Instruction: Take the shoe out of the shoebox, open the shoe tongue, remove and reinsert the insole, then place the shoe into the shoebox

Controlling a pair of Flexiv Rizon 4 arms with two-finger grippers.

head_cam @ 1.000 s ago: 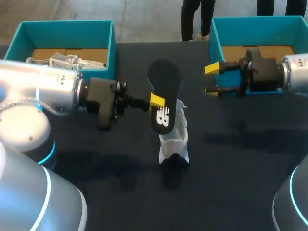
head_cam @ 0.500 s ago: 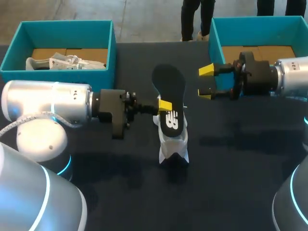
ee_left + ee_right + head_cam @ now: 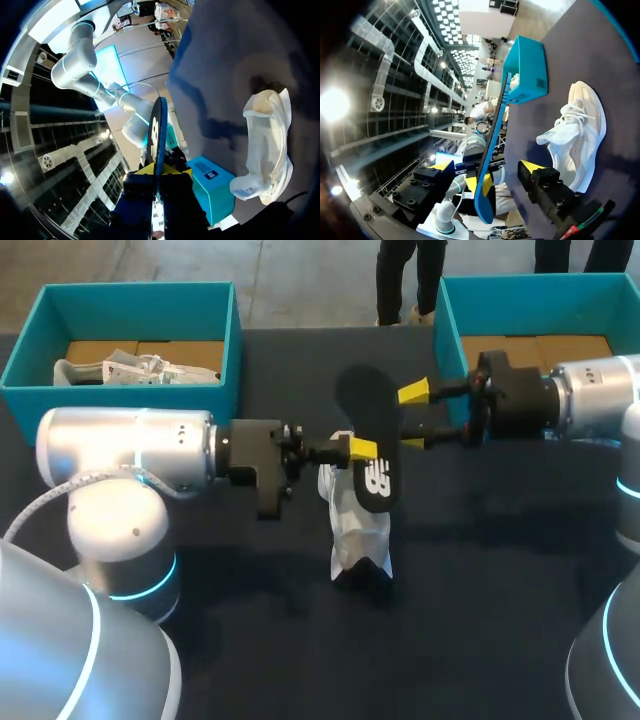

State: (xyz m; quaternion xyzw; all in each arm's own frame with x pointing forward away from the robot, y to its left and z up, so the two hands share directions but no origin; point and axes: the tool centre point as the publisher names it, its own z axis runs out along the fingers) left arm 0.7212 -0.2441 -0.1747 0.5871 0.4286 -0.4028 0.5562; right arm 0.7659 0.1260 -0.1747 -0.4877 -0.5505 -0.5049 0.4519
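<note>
**Dark worktop point(image 3: 250, 640) bearing a shoe, with the insole point(image 3: 368, 430) hanging above it**

Over the middle of the worktop the black insole is hanging in the air, turned on edge. It is showing pale print on its face in the head view and a blue underside in the right wrist view.

The left pincer point(image 3: 362, 450) is gripping it. Both yellow-tipped fingers are pressing on the insole from two sides, about halfway along its length. In the left wrist view the insole is rising edge-on from between them.

The right pincer point(image 3: 412, 417) is hovering at the insole's opposite side with its fingers spread wide. In the right wrist view the insole is standing in the gap between them and touching neither finger.

Under the insole the white shoe point(image 3: 357, 525) is lying on the worktop, apart from both pincers. Its laces are showing in the right wrist view.

Farther out, the left arm point(image 3: 130, 455) is stretching in level above the worktop from the left, and the right arm point(image 3: 590, 390) is doing the same from the right.

At the far left corner the teal left shoebox point(image 3: 130, 300) is holding a second white shoe point(image 3: 140, 368). At the far right corner the teal right shoebox point(image 3: 445, 310) is sitting behind the right arm, which is overlapping its front wall in the head view.
</note>
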